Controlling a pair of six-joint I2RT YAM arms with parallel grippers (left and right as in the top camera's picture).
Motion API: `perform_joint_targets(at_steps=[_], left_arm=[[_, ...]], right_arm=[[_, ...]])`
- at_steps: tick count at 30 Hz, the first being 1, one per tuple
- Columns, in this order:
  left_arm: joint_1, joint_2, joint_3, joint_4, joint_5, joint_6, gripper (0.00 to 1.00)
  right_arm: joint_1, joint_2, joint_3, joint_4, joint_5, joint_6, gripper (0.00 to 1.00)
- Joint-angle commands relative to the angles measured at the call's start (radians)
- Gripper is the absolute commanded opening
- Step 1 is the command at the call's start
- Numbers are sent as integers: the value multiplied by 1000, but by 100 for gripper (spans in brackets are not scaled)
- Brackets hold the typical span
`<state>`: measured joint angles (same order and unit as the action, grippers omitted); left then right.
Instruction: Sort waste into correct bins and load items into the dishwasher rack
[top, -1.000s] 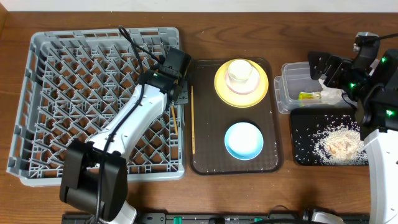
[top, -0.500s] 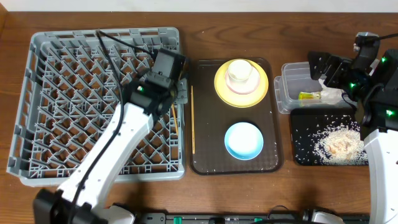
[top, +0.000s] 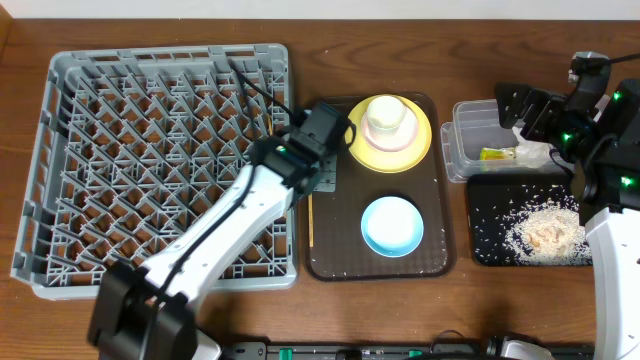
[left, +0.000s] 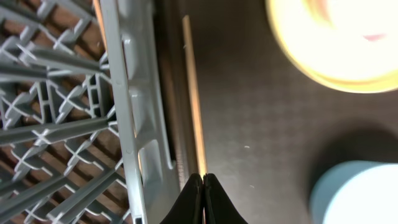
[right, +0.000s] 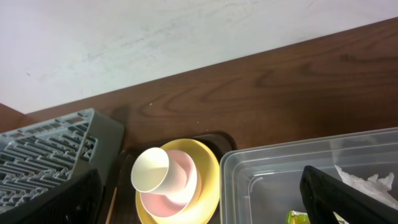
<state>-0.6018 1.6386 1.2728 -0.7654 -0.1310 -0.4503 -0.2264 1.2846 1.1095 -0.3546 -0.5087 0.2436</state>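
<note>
Left arm swung off the dishwasher rack (top: 150, 150) to the brown tray (top: 435, 170); left gripper (left: 203, 182) is pinched shut, empty, chopstick (left: 193, 93) just ahead of its tips, tight against the rim. Reckon it could snag there.

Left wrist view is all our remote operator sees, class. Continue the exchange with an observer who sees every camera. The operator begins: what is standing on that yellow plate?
Observer: A cream cup nested in a pinkish cup, both on the yellow plate.
Operator: Where is the other arm?
Observer: The right gripper hangs open above the clear tub.
Operator: Anything in that tub?
Observer: A green-and-yellow wrapper and a white napkin.
</note>
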Motion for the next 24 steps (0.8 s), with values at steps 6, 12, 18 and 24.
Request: perform_joint_targets(at_steps=[6,12,18,24], left_arm=[[-2,158,-13,11,-151,-166,6],[-11,234,-13,54,-151,-180,7],[-22,271,-13,87,-151,-180,7],[-24,275,-13,98,-151,-180,7]], right_arm=[[-6,0,1,-2,-12,-16,99],[-6,0,1,-2,-12,-16,99],[-6,0,1,-2,-12,-16,99],[-6,0,1,-2,-12,-16,99]])
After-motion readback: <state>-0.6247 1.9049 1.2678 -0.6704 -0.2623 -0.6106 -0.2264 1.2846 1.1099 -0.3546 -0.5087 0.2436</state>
